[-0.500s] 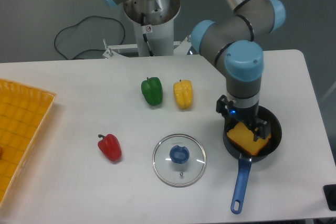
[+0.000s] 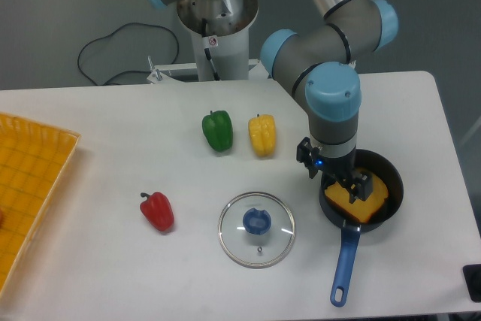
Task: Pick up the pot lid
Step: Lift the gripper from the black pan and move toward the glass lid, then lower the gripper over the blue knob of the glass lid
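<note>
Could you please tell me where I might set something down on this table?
White tabletop shows between the orange bin and the red pepper, and between that and the green pepper. It is crowded where the gripper hangs over the pan, beside the lid.

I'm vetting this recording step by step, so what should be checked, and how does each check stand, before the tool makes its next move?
- Lid lying with its knob up: ok
- Knob uncovered, nothing resting on it: ok
- Lid apart from the pan and its blue handle: ok
- Tool open for a grasp: ok
- Tool lined up over the knob: not ok, it is over by the pan
- Tool high enough to pass the pan's rim: cannot tell from this one view
</note>
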Action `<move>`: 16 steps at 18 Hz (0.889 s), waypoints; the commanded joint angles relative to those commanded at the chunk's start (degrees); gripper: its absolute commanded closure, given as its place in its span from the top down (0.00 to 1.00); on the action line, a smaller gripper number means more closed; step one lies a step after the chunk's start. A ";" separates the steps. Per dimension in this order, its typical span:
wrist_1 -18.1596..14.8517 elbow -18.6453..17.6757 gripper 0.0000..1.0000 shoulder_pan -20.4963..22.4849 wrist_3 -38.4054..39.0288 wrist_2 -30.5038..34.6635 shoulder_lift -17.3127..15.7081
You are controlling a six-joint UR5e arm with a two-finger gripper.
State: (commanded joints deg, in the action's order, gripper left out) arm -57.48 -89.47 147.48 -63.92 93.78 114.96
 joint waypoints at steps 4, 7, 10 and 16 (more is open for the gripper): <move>-0.17 -0.44 1.00 -0.62 2.31 0.44 0.01; 0.17 -1.40 1.00 -1.40 6.41 0.35 0.00; 0.53 -1.58 1.00 -2.46 18.46 0.09 0.09; 1.14 -1.06 1.00 -5.80 24.10 -0.26 0.70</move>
State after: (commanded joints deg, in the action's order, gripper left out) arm -56.34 -90.53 141.69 -39.82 93.52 115.66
